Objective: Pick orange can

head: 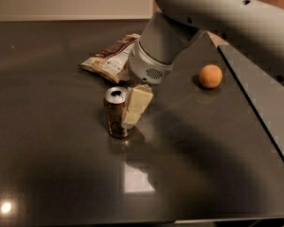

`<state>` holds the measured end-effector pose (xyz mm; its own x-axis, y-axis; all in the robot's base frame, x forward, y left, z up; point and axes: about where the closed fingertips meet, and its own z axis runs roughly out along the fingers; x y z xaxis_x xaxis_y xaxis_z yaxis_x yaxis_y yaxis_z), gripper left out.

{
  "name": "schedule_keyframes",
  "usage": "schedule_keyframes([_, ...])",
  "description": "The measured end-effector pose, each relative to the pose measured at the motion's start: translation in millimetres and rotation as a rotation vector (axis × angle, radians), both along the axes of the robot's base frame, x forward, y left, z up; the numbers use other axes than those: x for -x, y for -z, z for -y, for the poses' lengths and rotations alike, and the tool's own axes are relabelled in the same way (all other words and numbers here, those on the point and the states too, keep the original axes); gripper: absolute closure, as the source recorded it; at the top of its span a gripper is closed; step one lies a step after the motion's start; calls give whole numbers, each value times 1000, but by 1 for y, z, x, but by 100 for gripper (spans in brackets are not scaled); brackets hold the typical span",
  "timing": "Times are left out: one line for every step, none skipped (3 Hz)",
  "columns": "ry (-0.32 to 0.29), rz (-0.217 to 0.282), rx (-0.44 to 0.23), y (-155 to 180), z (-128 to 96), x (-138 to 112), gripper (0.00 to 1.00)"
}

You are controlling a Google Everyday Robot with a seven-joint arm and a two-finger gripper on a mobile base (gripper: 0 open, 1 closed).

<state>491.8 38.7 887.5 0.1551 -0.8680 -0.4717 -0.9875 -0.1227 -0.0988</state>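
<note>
One orange can (113, 117) stands upright on the dark tabletop (47, 164), directly at the gripper (132, 109), whose pale tip overlaps the can's right flank in view. Whether the pincer is clenched on it or released cannot be told. Beyond the gripper lies a crumpled snack packet (108, 60), and well off to its right sits an orange ball (211, 76). The can looks light, thin-walled and slick, and its top seems opened, so it probably dents or tips easily. A gentle mid-body hold, kept upright, seems best.
</note>
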Motion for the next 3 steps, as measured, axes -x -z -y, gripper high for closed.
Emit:
schedule_keyframes([-47, -32, -20, -1, -3, 9, 41])
schedule_keyframes([-94, -53, -50, -9, -4, 23, 64])
schedule_keyframes([-124, -45, -87, -33, -2, 34, 87])
